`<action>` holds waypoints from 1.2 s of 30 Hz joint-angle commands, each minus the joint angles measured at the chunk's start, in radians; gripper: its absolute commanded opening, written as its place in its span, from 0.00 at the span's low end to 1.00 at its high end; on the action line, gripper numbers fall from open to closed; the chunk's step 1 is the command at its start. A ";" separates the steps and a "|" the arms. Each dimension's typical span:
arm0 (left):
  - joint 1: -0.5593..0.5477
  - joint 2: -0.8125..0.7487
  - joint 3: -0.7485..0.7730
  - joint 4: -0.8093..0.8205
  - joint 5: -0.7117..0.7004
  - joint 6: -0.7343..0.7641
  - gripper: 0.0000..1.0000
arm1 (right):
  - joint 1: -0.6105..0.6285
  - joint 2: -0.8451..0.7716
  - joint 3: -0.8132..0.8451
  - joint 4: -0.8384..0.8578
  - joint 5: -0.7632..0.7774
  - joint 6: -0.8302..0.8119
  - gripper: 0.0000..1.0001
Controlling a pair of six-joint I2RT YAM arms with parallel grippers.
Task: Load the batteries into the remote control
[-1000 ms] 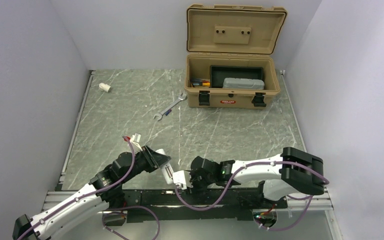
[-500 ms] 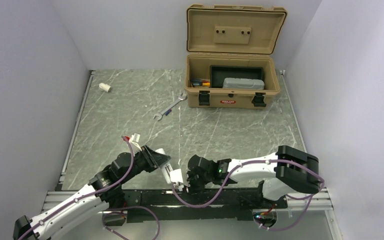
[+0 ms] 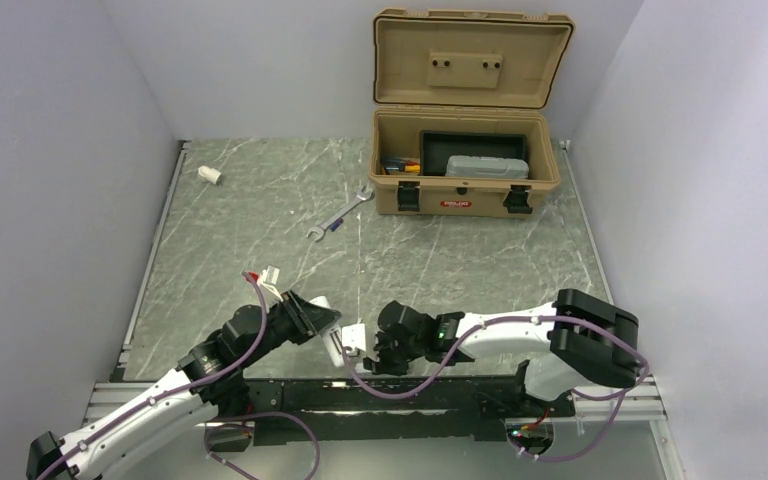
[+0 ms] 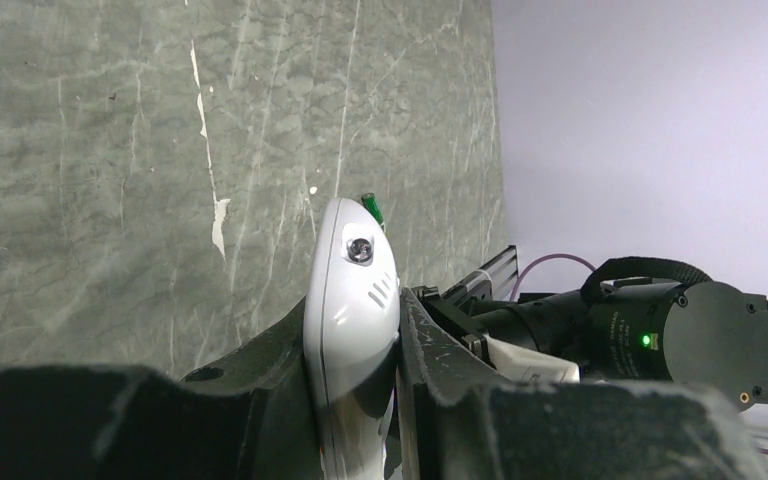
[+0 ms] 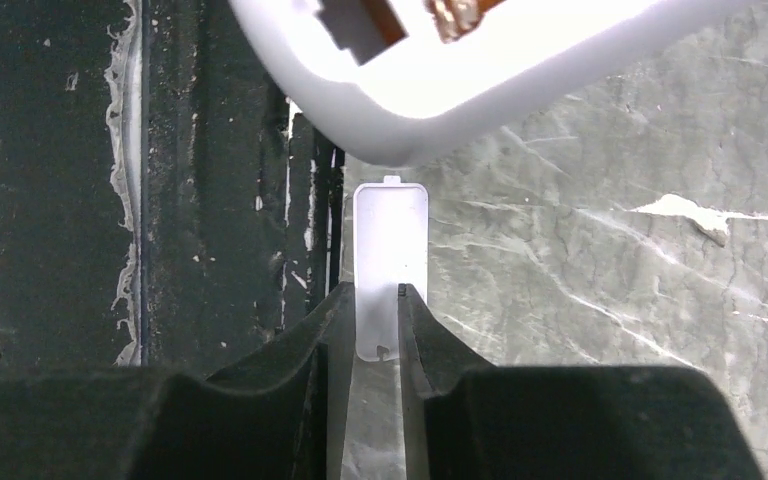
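Left wrist view: left pincer [image 4: 355,322] is clamped on the remote [image 4: 352,270], held on edge above the counter [image 4: 110,150] near its front. A green battery [image 4: 371,207] tip shows just past the remote's far side. I can't tell if it's seated in the remote or lying behind it.

Right wrist view: right pincer [image 5: 373,295] is closing on a small white cover [image 5: 391,230], tab end pointing at the remote's open bay, just short of it.

My read: bay open, cover off, so this is the cover step. If the cells are in, the next move calls for lining the tab up with the bay, then pressing the cover home against the left's grip. If not, the cover gets parked first.

The black rail [image 5: 210,200] is right beside the cover, so room is tight. Toolbox [image 3: 465,205], wrench [image 3: 340,213] and white cylinder [image 3: 210,175] are well apart, not in the way.
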 commanded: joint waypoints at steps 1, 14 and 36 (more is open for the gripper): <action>0.002 -0.005 0.003 0.025 -0.010 -0.011 0.00 | -0.020 0.006 0.005 -0.008 0.042 0.037 0.22; 0.003 -0.005 0.007 0.023 -0.011 -0.009 0.00 | -0.055 -0.052 0.009 -0.002 0.004 0.061 0.16; 0.005 0.016 0.018 0.033 -0.004 -0.001 0.00 | -0.112 -0.117 -0.008 -0.018 -0.118 0.006 0.42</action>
